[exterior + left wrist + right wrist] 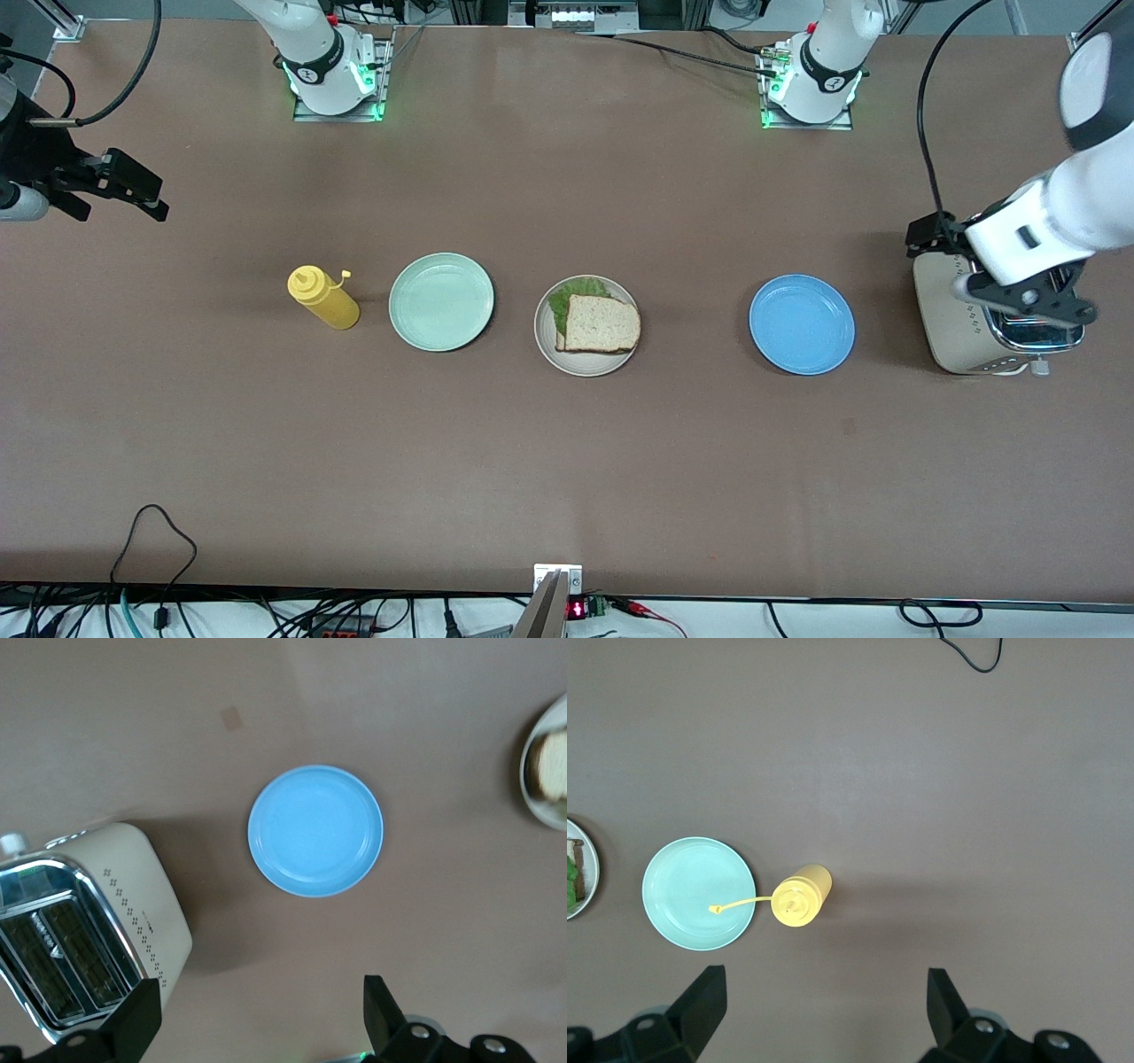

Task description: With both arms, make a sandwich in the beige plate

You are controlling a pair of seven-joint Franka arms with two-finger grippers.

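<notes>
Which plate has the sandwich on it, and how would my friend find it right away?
Look along the row of things across the middle of the brown table. Three round plates sit there, and the beige plate is the middle one, between the mint-green plate and the blue plate. Only it holds the sandwich, bread with green lettuce peeking out; its neighbours are bare.

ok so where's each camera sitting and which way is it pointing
Front view: high across the table, facing both arm bases; shows the sandwich on the beige plate.
Left wrist view: looks down on the blue plate and toaster; left tool open.
Right wrist view: down on the mustard bottle and green plate; right tool open.
Both wrist views catch the beige plate's edge.
</notes>
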